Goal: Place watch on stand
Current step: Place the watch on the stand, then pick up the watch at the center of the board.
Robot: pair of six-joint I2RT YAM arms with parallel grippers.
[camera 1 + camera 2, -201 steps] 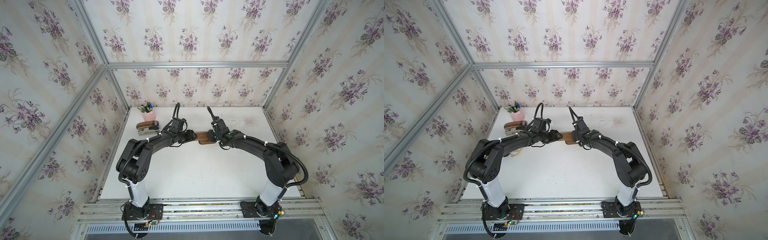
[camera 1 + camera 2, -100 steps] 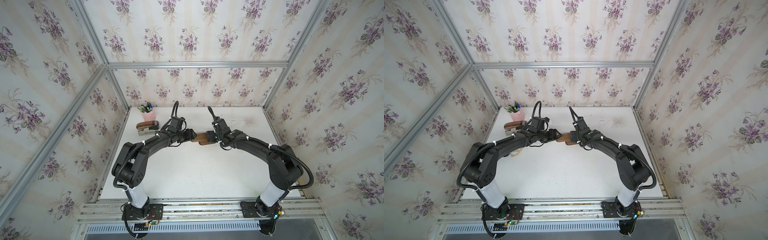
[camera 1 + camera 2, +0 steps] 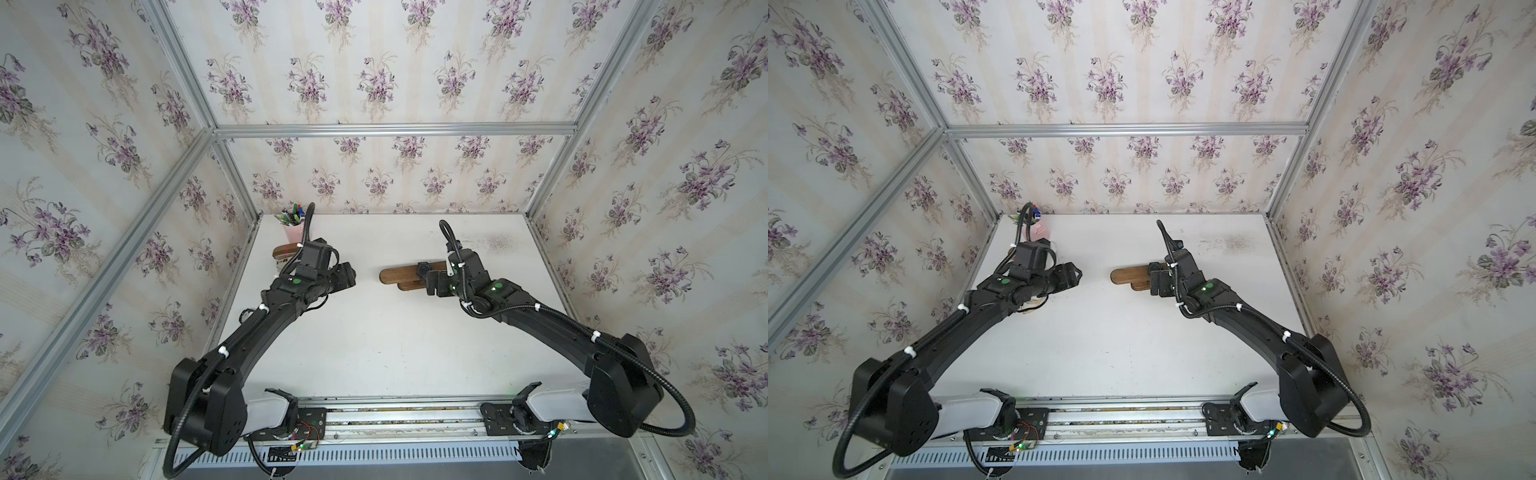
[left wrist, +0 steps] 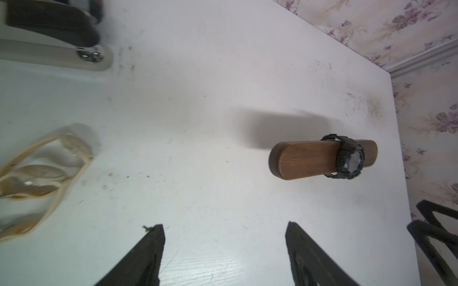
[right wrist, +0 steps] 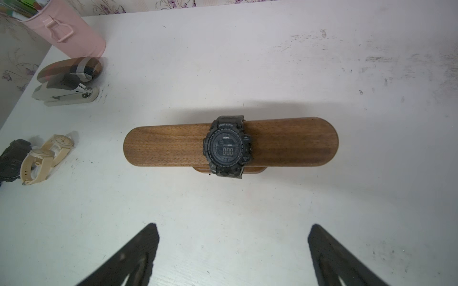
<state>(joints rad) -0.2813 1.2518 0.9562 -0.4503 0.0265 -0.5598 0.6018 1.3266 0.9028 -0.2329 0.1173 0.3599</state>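
The stand [image 5: 173, 144] is a dark brown wooden bar on an oval foot, near the middle of the white table [image 3: 395, 332], seen in both top views [image 3: 1127, 274]. A black digital watch [image 5: 229, 147] is strapped round the bar, dial facing up, and shows in the left wrist view [image 4: 350, 158] and in a top view [image 3: 423, 270]. My right gripper [image 5: 233, 226] is open and empty, just short of the stand's right end [image 3: 431, 283]. Left of the stand, my left gripper [image 4: 224, 226] hangs open and empty with a gap to the bar's left end [image 3: 349, 277].
A pink pen cup [image 3: 292, 232] stands in the back left corner, with a brown-topped stapler [image 5: 67, 81] beside it. Two beige watches [image 5: 47, 158] and a dark one [image 5: 11, 161] lie near the left edge. Wallpapered walls enclose the table.
Both grippers have drawn back from the stand, left one leftward and right one rightward, and their jaws have opened wider. The black watch stays on the bar.
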